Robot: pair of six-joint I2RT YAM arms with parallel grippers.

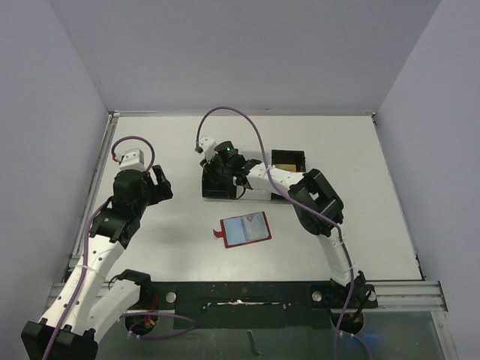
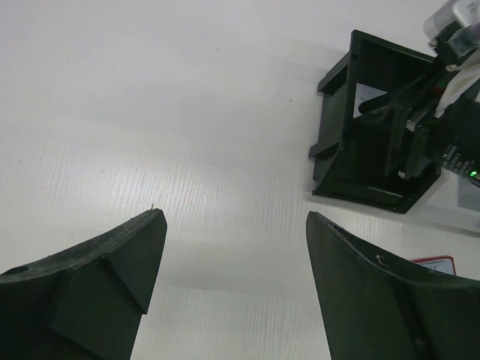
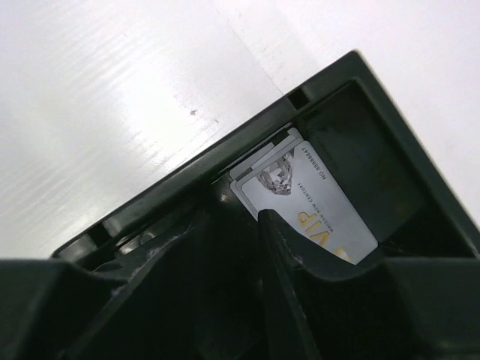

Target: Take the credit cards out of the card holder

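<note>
The red card holder (image 1: pixel 245 229) lies open on the table's middle, blue-grey lining up; its red corner (image 2: pixel 433 262) peeks into the left wrist view. A pale grey-white credit card (image 3: pixel 319 202) with gold lettering rests inside a black bin (image 3: pixel 247 139), on top of another card's edge. My right gripper (image 1: pixel 215 175) reaches down into that bin (image 1: pixel 217 186). Its jaws (image 3: pixel 236 214) stand slightly parted with nothing between them, and one fingertip (image 3: pixel 274 225) overlaps the card's near side. My left gripper (image 1: pixel 160 184) hovers open and empty (image 2: pixel 236 217) over bare table, left of the bin.
A second black bin (image 1: pixel 288 159) with something yellowish inside stands right of the first. In the left wrist view, the first bin (image 2: pixel 337 150) sits at upper right with the right arm in it. Grey walls close in the table on three sides.
</note>
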